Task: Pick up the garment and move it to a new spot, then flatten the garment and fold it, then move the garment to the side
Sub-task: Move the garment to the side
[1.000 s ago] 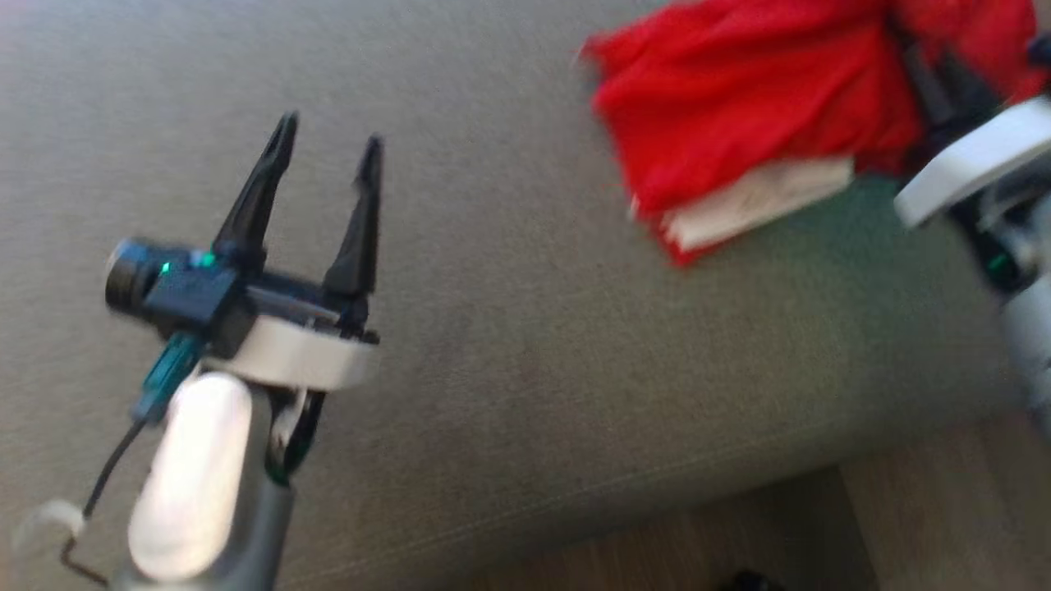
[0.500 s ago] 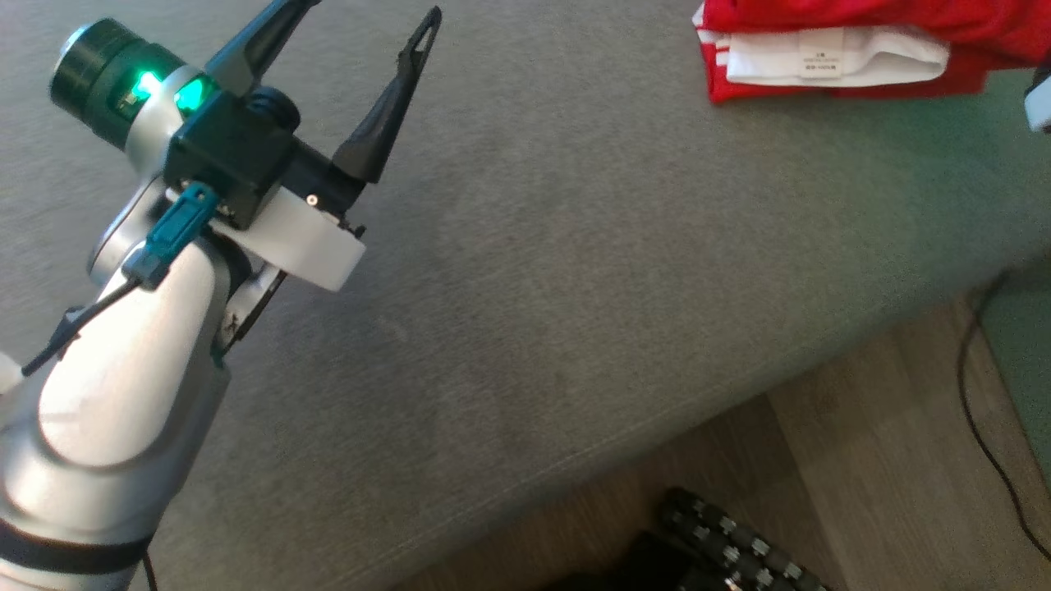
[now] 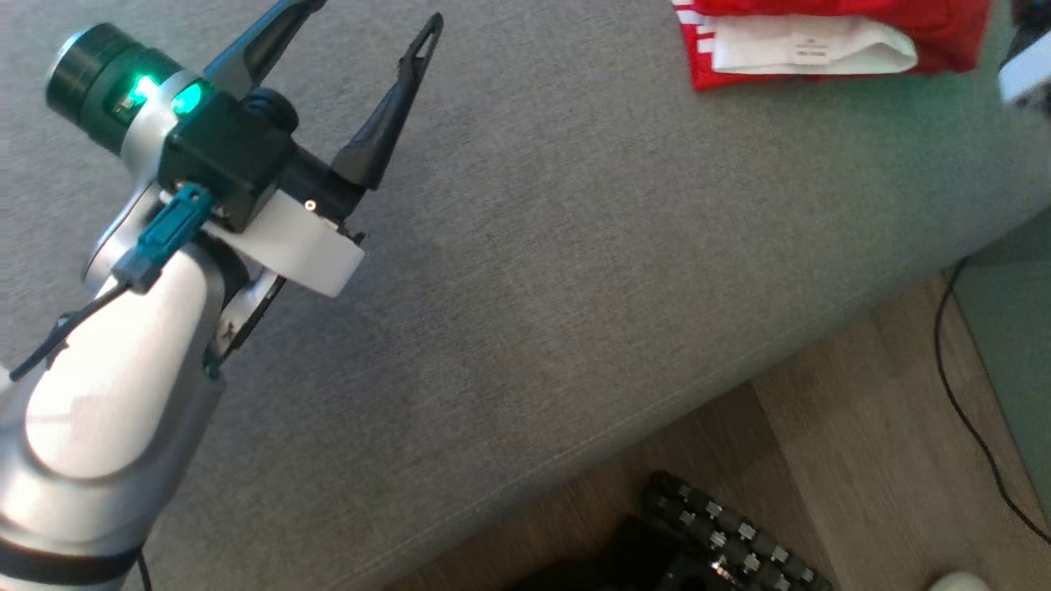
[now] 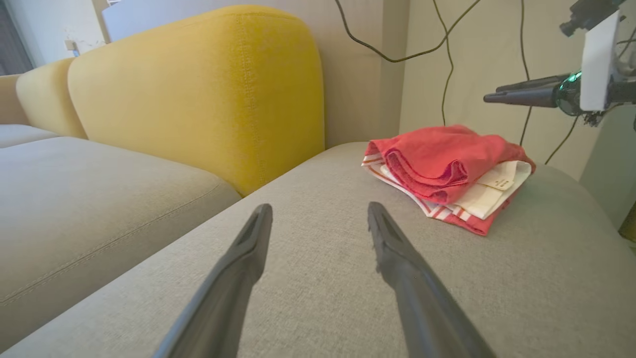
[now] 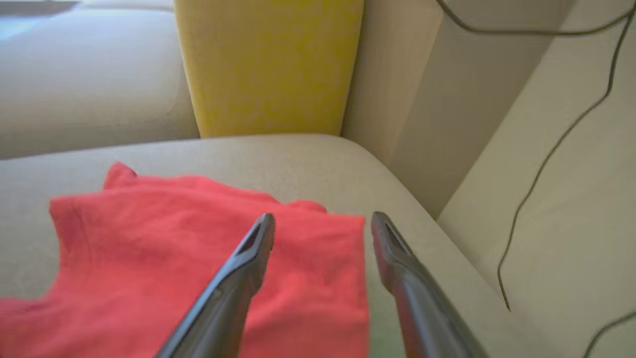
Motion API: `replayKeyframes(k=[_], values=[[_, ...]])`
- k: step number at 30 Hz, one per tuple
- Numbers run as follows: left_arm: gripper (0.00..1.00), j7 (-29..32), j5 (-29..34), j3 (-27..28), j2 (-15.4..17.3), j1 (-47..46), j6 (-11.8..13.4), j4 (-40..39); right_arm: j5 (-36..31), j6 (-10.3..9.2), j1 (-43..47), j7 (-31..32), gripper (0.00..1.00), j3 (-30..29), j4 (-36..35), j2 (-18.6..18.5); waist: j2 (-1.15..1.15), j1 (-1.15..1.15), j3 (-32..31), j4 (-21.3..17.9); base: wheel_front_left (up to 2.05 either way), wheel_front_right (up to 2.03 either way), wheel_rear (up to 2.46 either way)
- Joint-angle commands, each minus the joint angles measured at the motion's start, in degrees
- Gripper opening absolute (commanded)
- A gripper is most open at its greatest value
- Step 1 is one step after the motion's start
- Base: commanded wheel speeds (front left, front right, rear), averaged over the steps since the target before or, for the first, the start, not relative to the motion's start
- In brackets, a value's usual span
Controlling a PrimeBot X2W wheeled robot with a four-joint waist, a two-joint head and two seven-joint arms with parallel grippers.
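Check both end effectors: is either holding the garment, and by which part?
Nothing is held. The left end effector is open over bare cushion; the right end effector is open above the folded red garment, clear of it.

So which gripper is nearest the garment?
The right gripper: its fingers hang over the red garment, while the left gripper points at bare cushion.

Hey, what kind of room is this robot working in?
Most likely a home living room: a grey sofa seat with a yellow back cushion, a wood-look floor beside it, and a folded red garment lying on the seat.
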Motion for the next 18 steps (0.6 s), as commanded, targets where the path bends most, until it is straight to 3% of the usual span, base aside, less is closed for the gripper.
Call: replayKeyframes(k=[1,9,15,18], values=[[1.0,-0.79,-0.48,2.08,0.87,-0.14,0.65,-2.09,-0.67,-0.02,-0.61,-0.5,1.0,-1.42,-4.4,-1.29,0.0,0.0,-0.74,0.99,0.0,0.0,0.0],[1.0,-6.42,-2.74,3.29,-1.56,3.89,3.65,0.99,-3.81,-0.02,6.0,-0.53,1.0,-2.6,-17.01,0.39,0.0,0.0,-6.43,5.86,0.0,0.0,0.0],[1.0,-10.31,-6.63,6.97,-5.23,10.66,7.9,2.84,-3.74,-0.02,14.21,-0.54,1.0,0.05,-26.97,1.97,0.0,0.0,-13.37,12.3,0.0,0.0,0.0],[1.0,-10.73,-8.19,8.87,-6.59,14.29,8.8,2.66,-3.2,-0.02,17.8,-0.54,1.0,-0.06,-30.75,3.46,0.0,0.0,-15.58,14.73,0.0,0.0,0.0]])
